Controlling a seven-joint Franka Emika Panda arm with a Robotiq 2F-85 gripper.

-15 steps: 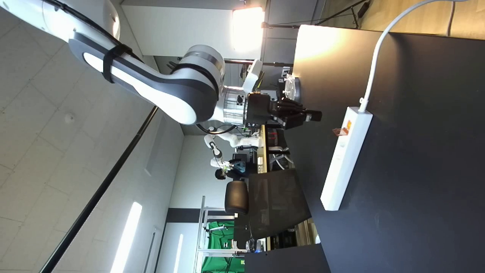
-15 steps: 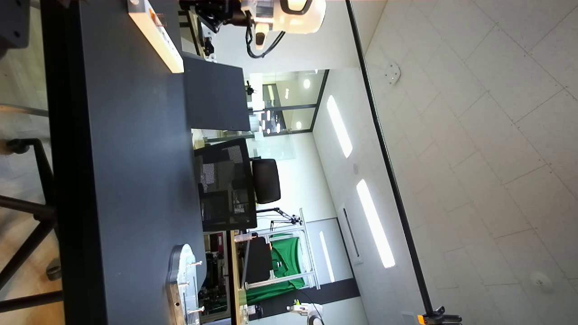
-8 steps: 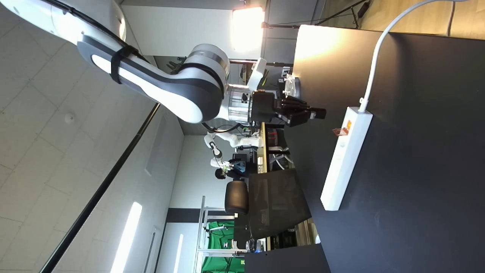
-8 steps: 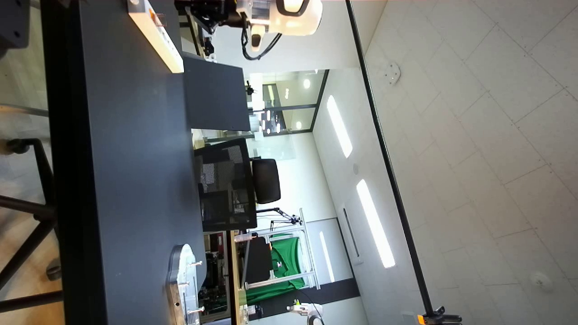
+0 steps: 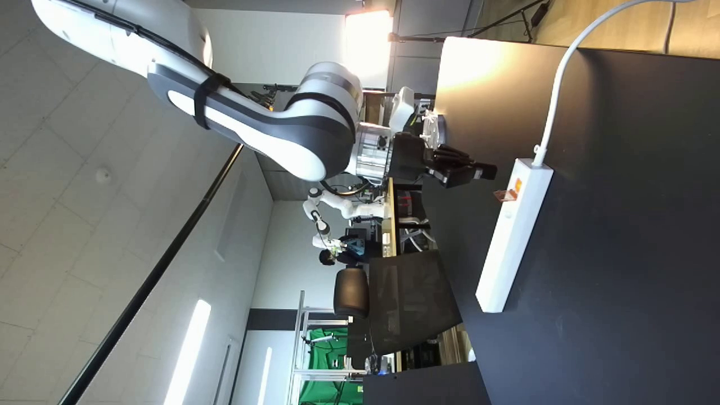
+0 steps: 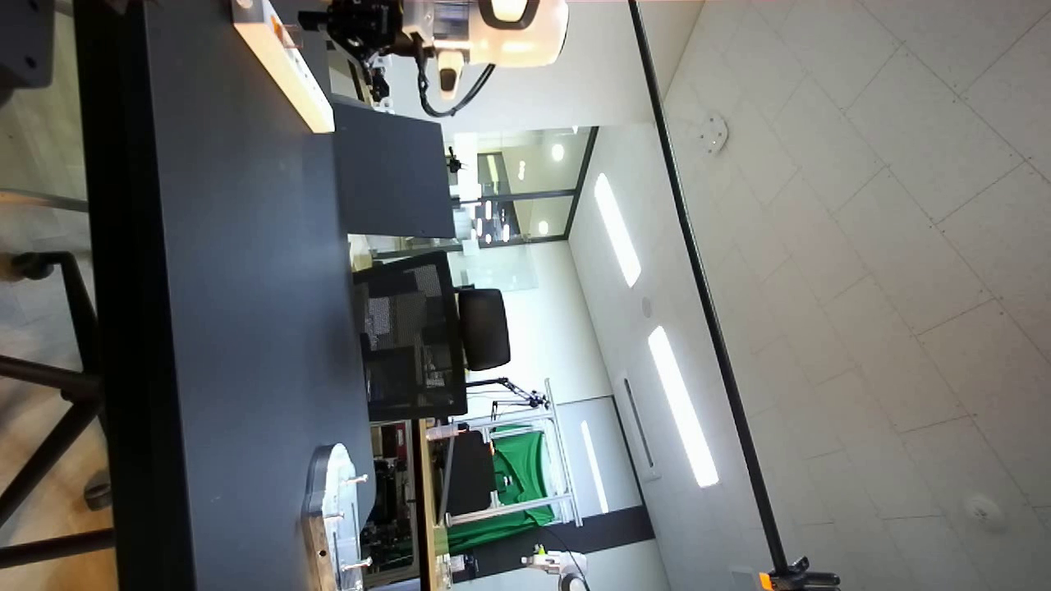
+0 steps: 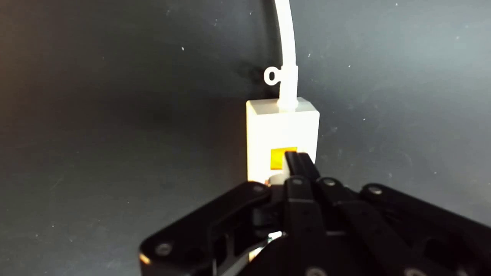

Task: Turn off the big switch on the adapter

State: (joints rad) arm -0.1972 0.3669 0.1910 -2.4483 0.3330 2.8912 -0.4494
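The adapter is a long white power strip (image 5: 514, 236) on the black table; it also shows in an exterior view (image 6: 287, 70) and in the wrist view (image 7: 282, 126). Its big orange switch (image 5: 518, 185) is near the cable end, and shows yellow in the wrist view (image 7: 277, 159). A small brown see-through flap (image 5: 505, 195) stands up beside the switch. My gripper (image 5: 486, 170) is shut and empty, above the table and apart from the strip. In the wrist view its fingertips (image 7: 299, 155) cover the right part of the switch. The strip's far end is hidden there.
A white cable (image 5: 554, 101) runs from the strip's end over the table edge. The black table (image 5: 619, 281) lies under the strip. A clear plate with pegs (image 6: 345, 517) and a black chair (image 6: 483, 328) show in an exterior view.
The arm and shut gripper have moved down toward the table, closer to the switch end of the strip. The strip, flap and cable have not moved.
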